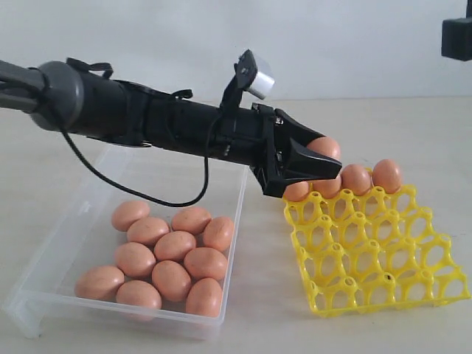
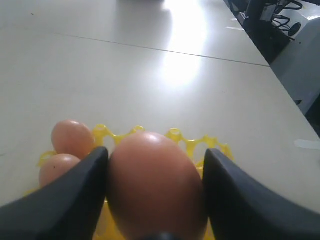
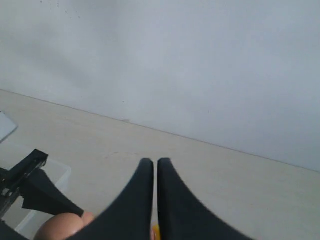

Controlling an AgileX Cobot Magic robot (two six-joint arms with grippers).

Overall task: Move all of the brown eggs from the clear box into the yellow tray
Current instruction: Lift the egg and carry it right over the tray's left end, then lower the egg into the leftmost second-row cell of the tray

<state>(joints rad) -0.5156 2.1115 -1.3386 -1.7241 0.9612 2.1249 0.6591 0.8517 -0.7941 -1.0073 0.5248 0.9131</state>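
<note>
My left gripper (image 1: 318, 158) reaches from the left over the back left corner of the yellow tray (image 1: 376, 251) and is shut on a brown egg (image 1: 327, 147). In the left wrist view that egg (image 2: 155, 185) fills the gap between the black fingers (image 2: 75, 195), above the tray's edge (image 2: 174, 134). Several brown eggs (image 1: 356, 178) sit along the tray's back row; the other cups show as bare. Several more brown eggs (image 1: 173, 247) lie in the clear box (image 1: 234, 214) at the left. My right gripper (image 3: 156, 162) hangs shut and holds nothing, above the table.
A black cable (image 1: 133, 190) droops from the left arm over the box. A dark piece of equipment (image 1: 457, 37) hangs at the upper right. The tan table (image 1: 265, 295) shows between box and tray, with a white wall behind.
</note>
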